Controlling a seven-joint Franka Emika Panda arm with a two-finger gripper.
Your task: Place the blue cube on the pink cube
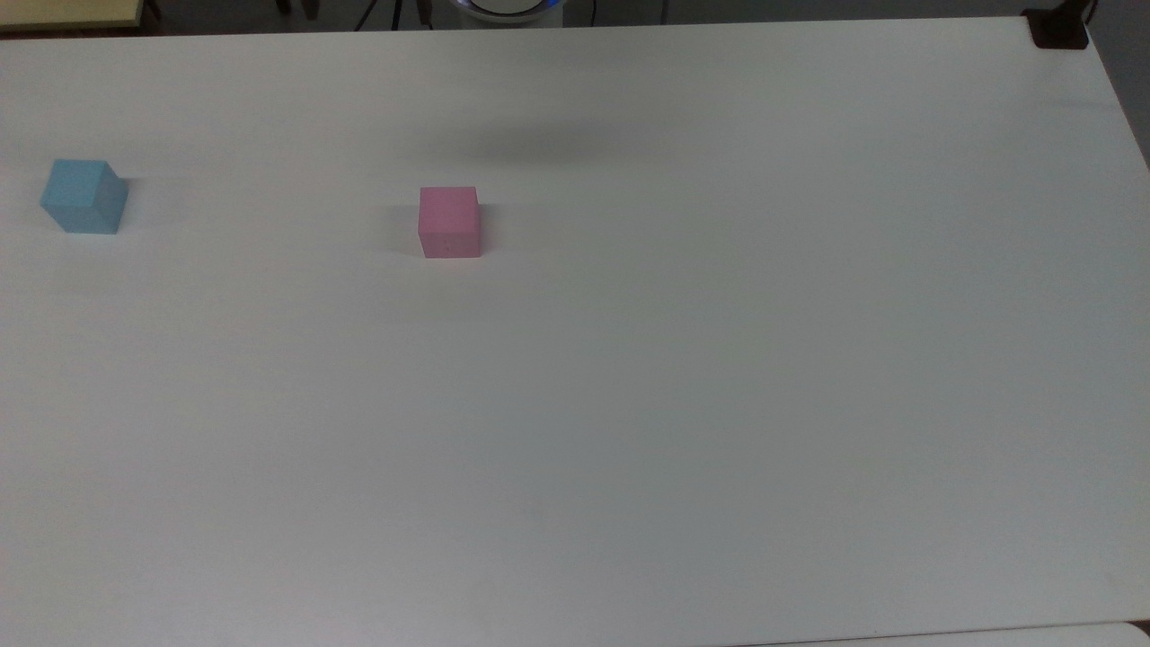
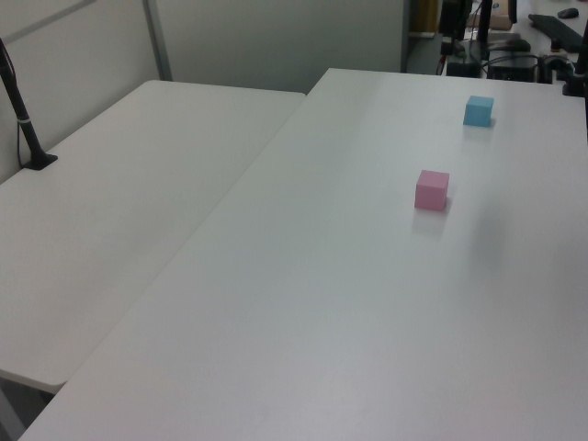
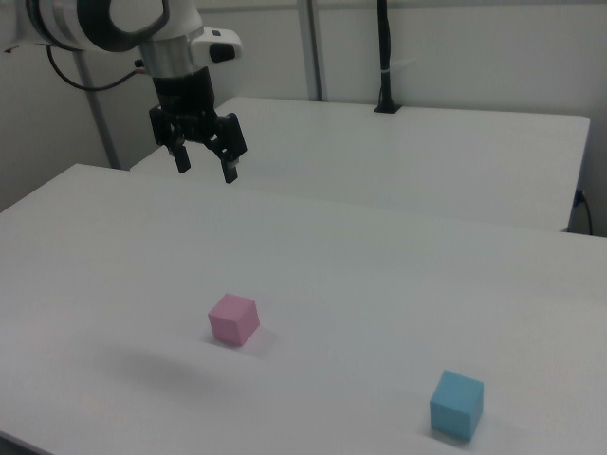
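white tabletop: you have a broad, smooth, matte white table point(image 1: 683, 377) with plain faces and a straight far edge; no print or marks on it that you can read.
blue cube: your light-blue matte cube point(image 1: 84, 196) sits flat on the table near the top view's left edge, turned a little so one corner faces the camera. in the left view it point(image 2: 478, 110) is far back on the table; in the right view it point(image 3: 456, 405) is close to the near edge, toward the right view's right.
pink cube: your pale-pink matte cube point(image 1: 448, 221) sits flat on the table, well apart from the blue one, to the top view's right of it. in the left view it point(image 2: 432, 189) is nearer than the blue cube; in the right view it point(image 3: 233, 318) lies to the right view's left of the blue cube. nothing rests on it.
writing: both cubes show plain faces, no label or lettering you could read.
gripper: your black two-finger gripper point(image 3: 204, 166) hangs high above the table in the right view's upper left, under a white and dark arm point(image 3: 114, 24).
jaws: spread wide apart, holding nothing.
shadow: a soft grey shadow point(image 1: 548, 144) lies on the table just beyond the pink cube in the top view.
second table: another smooth white table point(image 2: 129, 202) stands beside yours, at the left view's left, with a black post point(image 2: 23, 115) clamped at its edge.
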